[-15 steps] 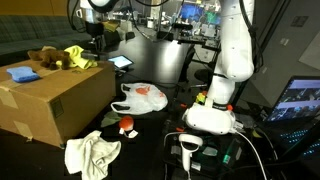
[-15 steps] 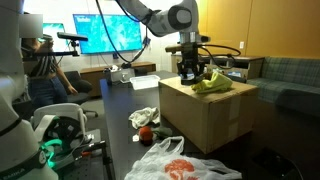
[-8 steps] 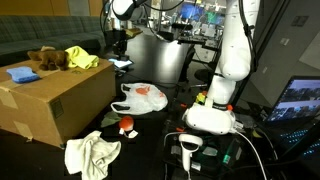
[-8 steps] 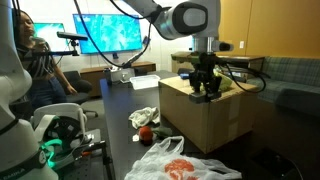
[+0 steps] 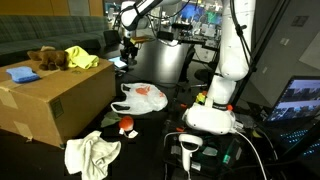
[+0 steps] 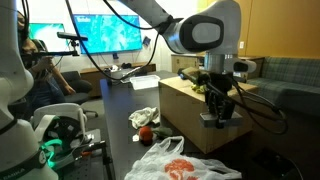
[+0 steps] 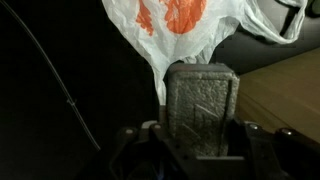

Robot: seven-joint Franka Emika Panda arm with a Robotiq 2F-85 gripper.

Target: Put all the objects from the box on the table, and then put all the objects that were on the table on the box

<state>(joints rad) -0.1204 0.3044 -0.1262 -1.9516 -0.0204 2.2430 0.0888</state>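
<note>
We've got a dark table [image 5: 165, 65] in an office-lab, glowing monitors [image 6: 110, 32] at the far wall, text unreadable. The gripper [image 6: 214, 116] is clenched on a grey block [image 7: 200, 105].

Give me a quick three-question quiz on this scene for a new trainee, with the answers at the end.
1. True or false: the gripper is holding nothing.
2. Which of these lies on the table? A: a white plastic bag with orange print. B: a kettle. C: a shoe.
3. What does the yellow cloth rest on?

Key:
1. False; it is shut on a grey block.
2. A.
3. The box.
</note>
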